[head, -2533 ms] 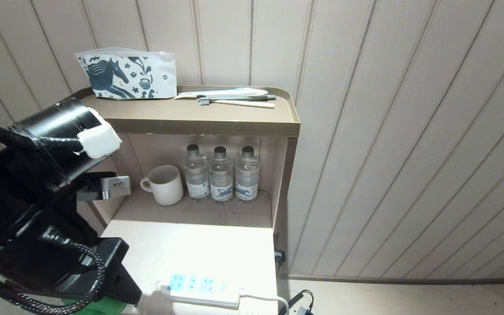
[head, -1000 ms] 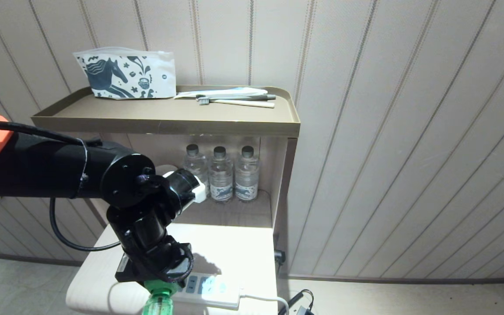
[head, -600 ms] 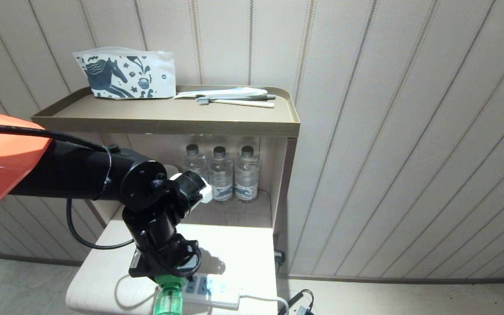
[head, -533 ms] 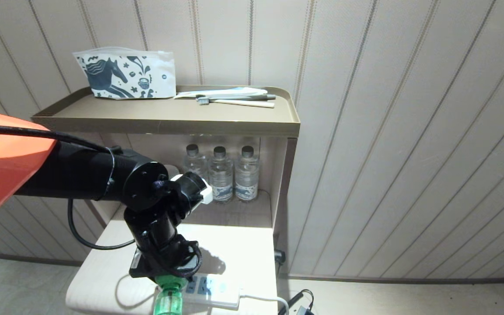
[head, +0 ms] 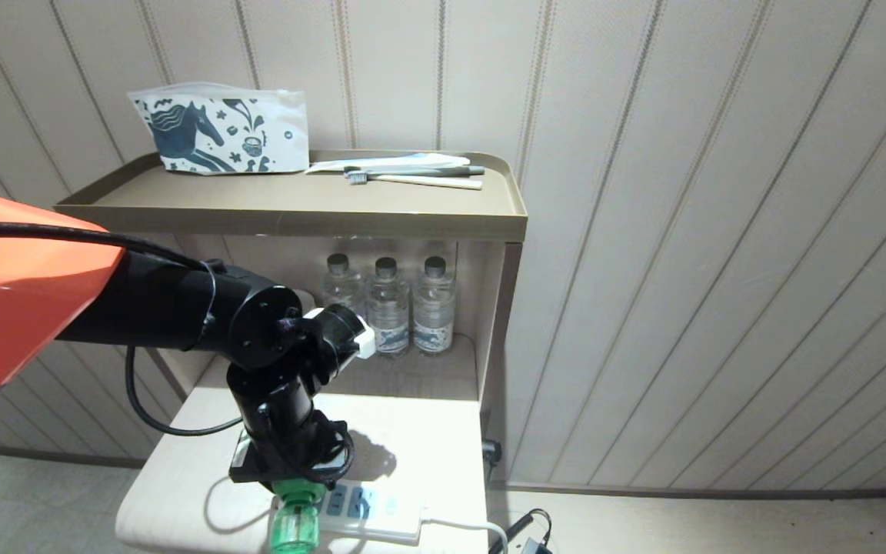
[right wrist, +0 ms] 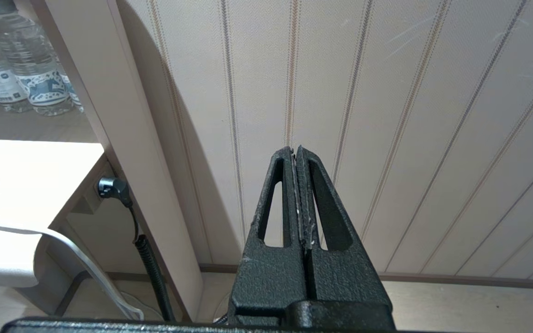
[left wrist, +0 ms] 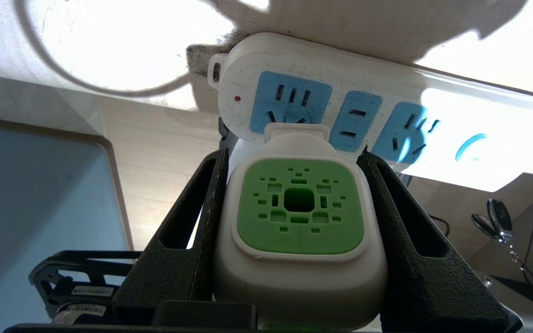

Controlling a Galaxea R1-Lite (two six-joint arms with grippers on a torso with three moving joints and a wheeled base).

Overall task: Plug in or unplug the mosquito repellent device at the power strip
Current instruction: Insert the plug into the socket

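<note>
My left gripper [left wrist: 299,185] has its jaws pinched on the white head of the mosquito repellent device [left wrist: 300,217], one jaw flat against each side. In the head view the device [head: 294,515] hangs at the near edge of the worktop [head: 181,477], its green liquid bottle pointing toward me and its plug end pointing away, at the power strip [head: 370,512].

What the coming move turns on is the line from the plug end to the socket. The strip [left wrist: 387,115] lies long-ways left to right along the near edge of the worktop, and the device's long axis runs across it, from near to far. From my wrist, the white plug tab sits right at the lower edge of the leftmost light-blue socket face [left wrist: 289,104], touching or just short of it; I cannot see the prongs, so I cannot tell whether they are seated in the slots. I judge the device is lined up with that end socket, not the middle one.

My right gripper [right wrist: 297,194] is parked well off to the right by the wall, jaws pressed together on nothing, so the left is the nearer arm.
</note>
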